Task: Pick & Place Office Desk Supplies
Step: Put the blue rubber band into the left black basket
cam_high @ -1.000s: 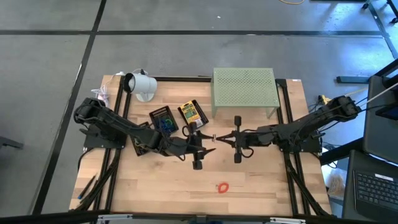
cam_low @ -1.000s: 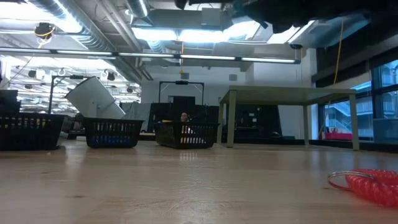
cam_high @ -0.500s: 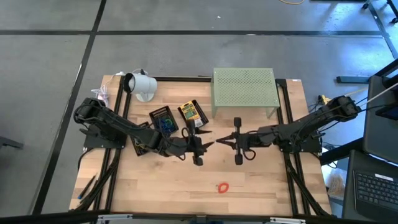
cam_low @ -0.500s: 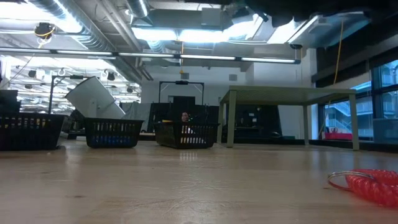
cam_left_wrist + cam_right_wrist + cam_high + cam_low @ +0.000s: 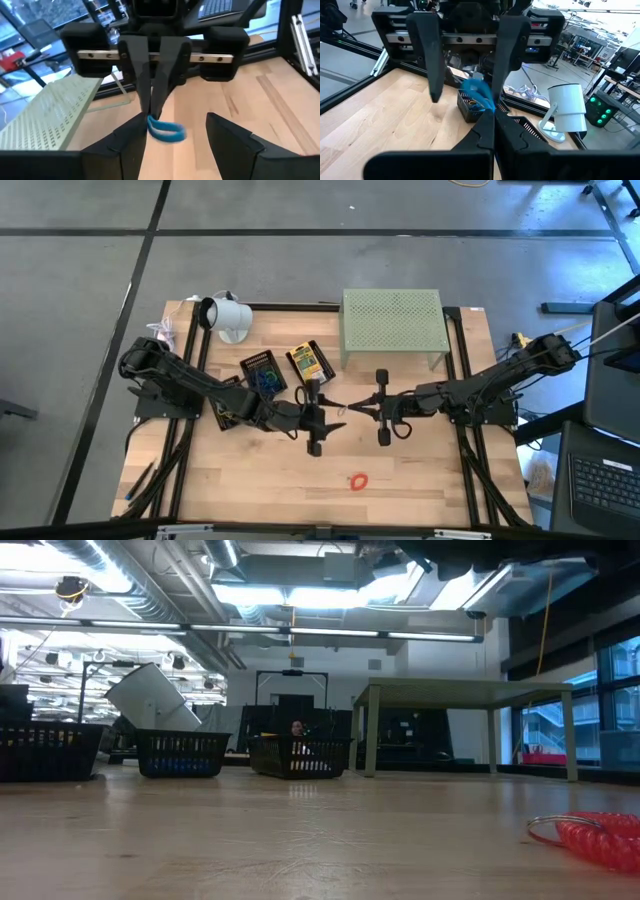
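A blue rubber band (image 5: 166, 131) hangs in mid-air over the middle of the table. My right gripper (image 5: 352, 408) reaches in level from the table's right and is shut on it. My left gripper (image 5: 335, 408) faces it from the table's left, open, with one finger (image 5: 122, 147) on either side of the band; whether they touch it I cannot tell. A red coiled band (image 5: 358, 480) lies flat on the wood nearer the front edge. My right gripper pinches one end of the blue rubber band (image 5: 151, 121) between its two shut fingertips (image 5: 154, 102). The fingers come level from the table's right. The band hangs as a slack loop below and beyond the tips, clear of the table.
Two small black baskets (image 5: 263, 372) (image 5: 308, 360), one with a yellow packet, stand behind my left gripper. The pale green perforated stand (image 5: 392, 323) is at the far middle. A white cup-like object (image 5: 225, 315) is at the far left.
My left gripper has rolled a little about the line it points along, staying in place with its fingers open around the band. My right gripper has kept its hold on the blue band.
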Tool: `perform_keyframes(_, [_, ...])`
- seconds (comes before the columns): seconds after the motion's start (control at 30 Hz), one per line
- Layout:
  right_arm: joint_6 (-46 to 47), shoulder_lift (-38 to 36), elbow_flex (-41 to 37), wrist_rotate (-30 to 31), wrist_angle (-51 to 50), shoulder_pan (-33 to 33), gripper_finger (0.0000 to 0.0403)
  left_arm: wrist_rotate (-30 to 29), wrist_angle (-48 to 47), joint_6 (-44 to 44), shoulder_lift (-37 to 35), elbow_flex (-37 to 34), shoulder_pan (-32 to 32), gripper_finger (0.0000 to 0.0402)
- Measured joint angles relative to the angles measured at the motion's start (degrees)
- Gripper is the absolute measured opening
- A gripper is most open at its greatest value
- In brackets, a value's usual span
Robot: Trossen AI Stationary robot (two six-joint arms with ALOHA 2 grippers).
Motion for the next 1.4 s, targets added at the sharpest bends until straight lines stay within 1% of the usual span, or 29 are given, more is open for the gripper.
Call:
perform_keyframes(0.1, [-0.2, 0.0, 0.0, 0.1, 0.0, 0.0, 0.0000, -0.5, 0.0, -1.9, 0.0, 0.0, 0.1, 0.0189])
perform_keyframes(0.23, [-0.1, 0.0, 0.0, 0.1, 0.0, 0.0, 0.0000, -1.2, 0.0, -2.1, 0.0, 0.0, 0.1, 0.0155])
perform_keyframes(0.33, [-0.1, 0.0, 0.0, 0.1, 0.0, 0.0, 0.0000, -1.2, 0.0, -2.1, 0.0, 0.0, 0.1, 0.0117])
perform_keyframes(0.57, [-0.1, 0.0, 0.0, 0.1, 0.0, 0.0, 0.0000, -1.3, 0.0, -1.7, 0.0, 0.0, 0.1, 0.0015])
perform_keyframes(0.63, [-0.1, 0.0, 0.0, 0.1, 0.0, 0.0, 0.0000, -1.5, 0.0, -1.7, 0.0, 0.0, 0.1, 0.0007])
perform_keyframes(0.83, [0.1, 0.0, 0.0, 0.1, 0.0, 0.0, 0.0001, -4.9, -0.3, -1.6, 0.0, 0.0, 0.1, 0.0004])
perform_keyframes(0.9, [1.0, 0.0, 0.0, 0.1, 0.0, 0.0, 0.0009, -5.5, -0.3, -1.6, 0.0, 0.0, 0.1, 0.0004])
perform_keyframes(1.0, [2.1, 0.0, 0.0, 0.1, 0.0, 0.0, 0.0043, -5.6, -0.4, -1.6, 0.0, 0.0, 0.1, 0.0003])
perform_keyframes(1.17, [3.6, 0.0, 0.0, 0.1, -0.9, 0.0, 0.0133, -5.8, -0.4, -1.7, 0.0, 0.0, 0.1, 0.0003])
perform_keyframes(1.3, [6.3, -1.6, 0.0, 0.1, -5.0, 0.0, 0.0209, -8.6, -0.4, -1.8, 0.0, 0.0, 0.1, 0.0003])
perform_keyframes(1.4, [9.0, -3.5, 0.0, 0.1, -8.4, 0.0, 0.0254, -10.8, -0.4, -1.8, 0.0, 0.0, 0.1, 0.0003])
